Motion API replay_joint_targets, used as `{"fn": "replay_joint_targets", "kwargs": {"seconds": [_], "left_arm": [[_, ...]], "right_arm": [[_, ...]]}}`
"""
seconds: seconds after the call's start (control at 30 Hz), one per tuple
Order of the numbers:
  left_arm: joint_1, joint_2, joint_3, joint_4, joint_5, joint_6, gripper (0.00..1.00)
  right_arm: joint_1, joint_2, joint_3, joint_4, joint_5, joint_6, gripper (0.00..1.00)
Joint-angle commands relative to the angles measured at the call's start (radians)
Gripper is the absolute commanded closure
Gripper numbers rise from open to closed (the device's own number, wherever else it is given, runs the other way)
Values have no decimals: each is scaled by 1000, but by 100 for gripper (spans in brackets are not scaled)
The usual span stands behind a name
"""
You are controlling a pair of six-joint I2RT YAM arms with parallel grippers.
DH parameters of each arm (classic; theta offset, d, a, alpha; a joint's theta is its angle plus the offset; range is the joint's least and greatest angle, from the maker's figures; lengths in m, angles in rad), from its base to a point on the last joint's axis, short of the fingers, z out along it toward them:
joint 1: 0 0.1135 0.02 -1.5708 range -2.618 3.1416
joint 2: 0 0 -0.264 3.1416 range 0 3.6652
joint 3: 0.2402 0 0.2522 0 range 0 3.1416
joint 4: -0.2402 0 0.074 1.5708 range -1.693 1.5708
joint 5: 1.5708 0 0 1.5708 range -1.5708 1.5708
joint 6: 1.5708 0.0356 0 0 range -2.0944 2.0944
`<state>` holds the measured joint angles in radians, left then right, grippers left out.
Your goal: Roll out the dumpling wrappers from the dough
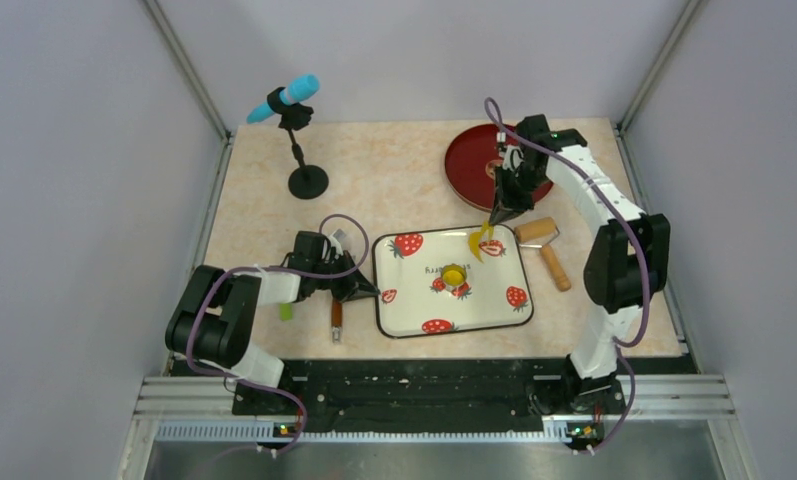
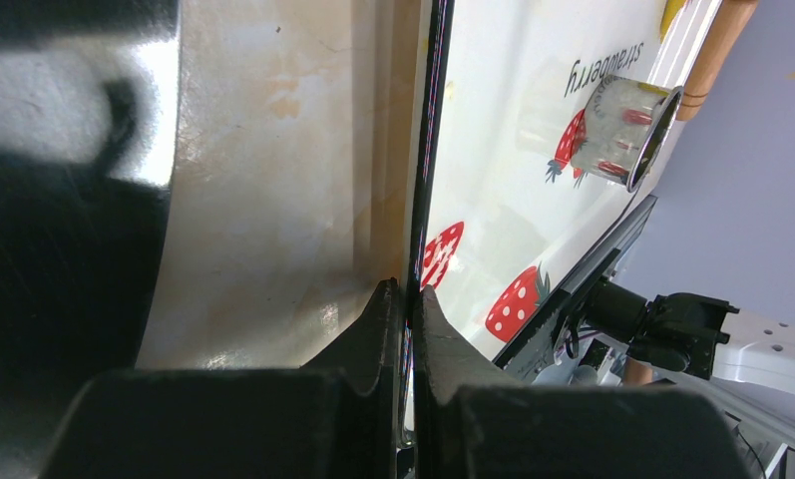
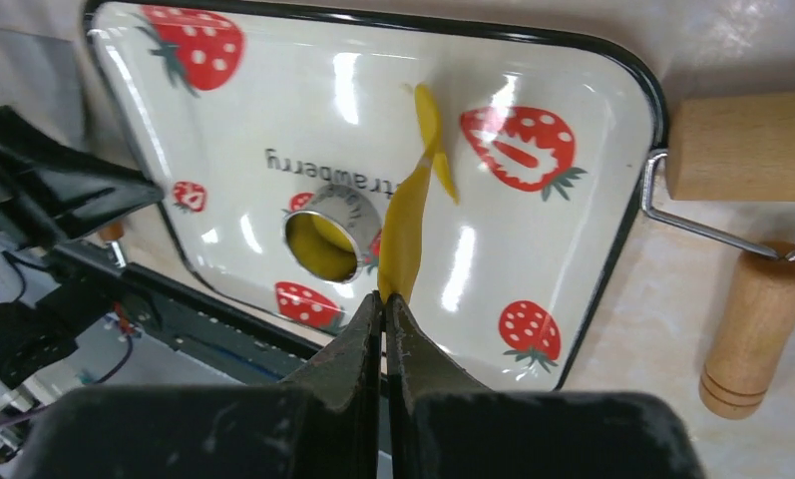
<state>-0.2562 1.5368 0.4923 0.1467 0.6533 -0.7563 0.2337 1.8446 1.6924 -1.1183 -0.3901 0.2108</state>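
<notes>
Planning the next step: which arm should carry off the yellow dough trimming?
Right. The right gripper is shut on the dough strip, hanging over the tray, near the red plate. The left gripper is pinching the tray rim.

robot lab test cell, plain grey walls (image 1: 64, 200), aluminium frame (image 1: 187, 72), microphone (image 1: 286, 97) on stand

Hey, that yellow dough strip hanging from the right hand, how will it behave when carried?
Probably floppy: the dough strip dangles limp and twisted from the right hand. It looks thin, so it may stretch or tear if swung. Likely light and slightly tacky, since a narrow pinch at one end holds it.
</notes>
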Motion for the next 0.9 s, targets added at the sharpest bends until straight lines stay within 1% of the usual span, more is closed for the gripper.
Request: {"fn": "replay_joint_targets", "kwargs": {"seconds": [0.0, 0.17, 0.33, 0.43, 0.47, 0.63, 0.7, 0.83, 0.87], "left_arm": [[-3, 34, 8, -9, -64, 17, 100], [-3, 35, 8, -6, -63, 17, 100], [-3, 42, 10, -2, -59, 17, 100], [-3, 44, 11, -2, -58, 17, 100], [-3, 43, 10, -2, -58, 17, 100], [-3, 43, 10, -1, -57, 16, 100], [-3, 43, 9, 0, -57, 17, 100], [-3, 42, 9, -1, -58, 16, 100], [-3, 42, 9, -1, -59, 17, 100]], "right_arm": [[-10, 41, -56, 49, 120, -39, 100], [-11, 103, -136, 119, 198, -25, 98], [-10, 127, -208, 183, 223, -6, 96], [-8, 127, -232, 191, 242, -8, 94], [-9, 122, -238, 192, 255, -8, 91], [-5, 92, -250, 182, 317, -16, 65], [0, 77, -254, 171, 345, -17, 57], [5, 41, -265, 156, 387, -16, 46], [4, 32, -267, 149, 421, -11, 43]]}}
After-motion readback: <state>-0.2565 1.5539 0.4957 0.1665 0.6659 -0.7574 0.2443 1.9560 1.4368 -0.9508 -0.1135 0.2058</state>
